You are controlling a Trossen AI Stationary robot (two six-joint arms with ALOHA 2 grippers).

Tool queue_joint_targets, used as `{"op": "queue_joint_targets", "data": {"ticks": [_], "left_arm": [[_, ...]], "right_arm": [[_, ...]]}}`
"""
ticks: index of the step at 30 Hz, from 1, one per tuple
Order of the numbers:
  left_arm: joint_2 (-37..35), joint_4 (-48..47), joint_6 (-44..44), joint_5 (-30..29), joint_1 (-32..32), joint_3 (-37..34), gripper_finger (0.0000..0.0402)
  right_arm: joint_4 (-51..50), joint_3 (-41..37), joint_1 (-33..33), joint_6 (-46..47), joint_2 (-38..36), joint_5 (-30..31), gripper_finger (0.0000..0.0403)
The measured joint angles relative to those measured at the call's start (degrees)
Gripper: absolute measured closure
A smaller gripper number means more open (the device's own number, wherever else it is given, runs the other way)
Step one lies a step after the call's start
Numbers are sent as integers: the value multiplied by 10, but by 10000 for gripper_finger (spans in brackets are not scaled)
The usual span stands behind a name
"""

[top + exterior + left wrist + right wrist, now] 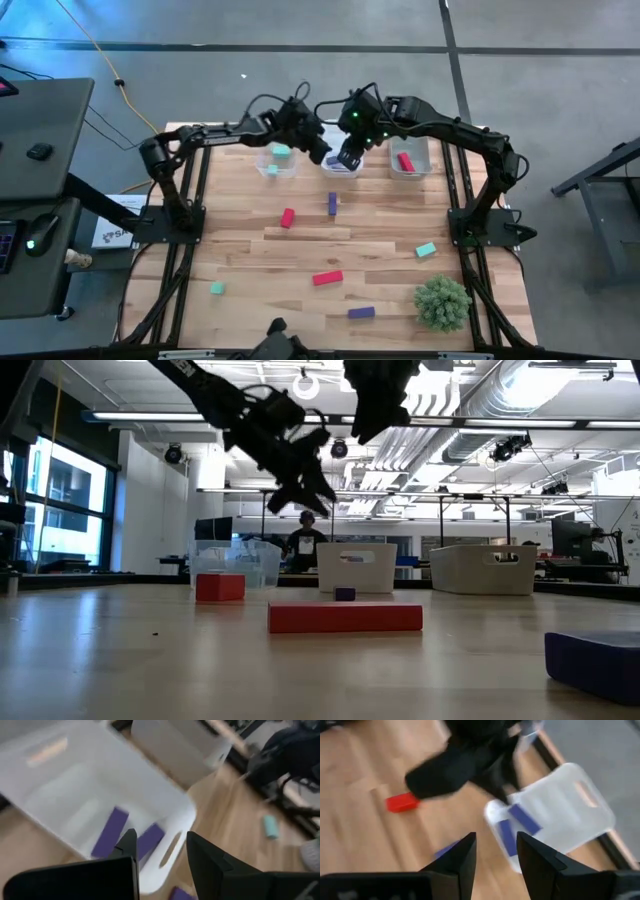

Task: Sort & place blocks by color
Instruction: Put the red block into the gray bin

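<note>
Both open, empty end effectors, left (322, 152) and right (348, 160), hang by the middle bin (340, 168); the purple block (332, 204) stands just below them, long side pointing away, about equally near both.

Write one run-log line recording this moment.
left gripper: open, empty, above middle white plastic bin | right gripper: open, empty, same bin | two purple bar blocks inside

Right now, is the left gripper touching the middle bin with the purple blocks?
Apart. In the left wrist view the open left gripper hangs above the white bin, empty, with the purple blocks lying below.
</note>
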Motion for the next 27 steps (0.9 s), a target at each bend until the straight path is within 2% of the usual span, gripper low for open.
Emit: {"op": "queue_joint_targets", "data": {"ticks": [7,16,22,27], "left_arm": [[-95,-71,23,-1,18,2,318],[-224,-169,39,-5,15,2,318],[-294,-240,41,-7,14,2,320],[-337,-297,40,-7,14,2,320]], "right_arm": [[-1,0,20,-32,0,-52,272],[12,0,83,-47,0,-42,269],[31,0,124,0,0,-26,228],[39,0,163,0,0,-26,195]]}}
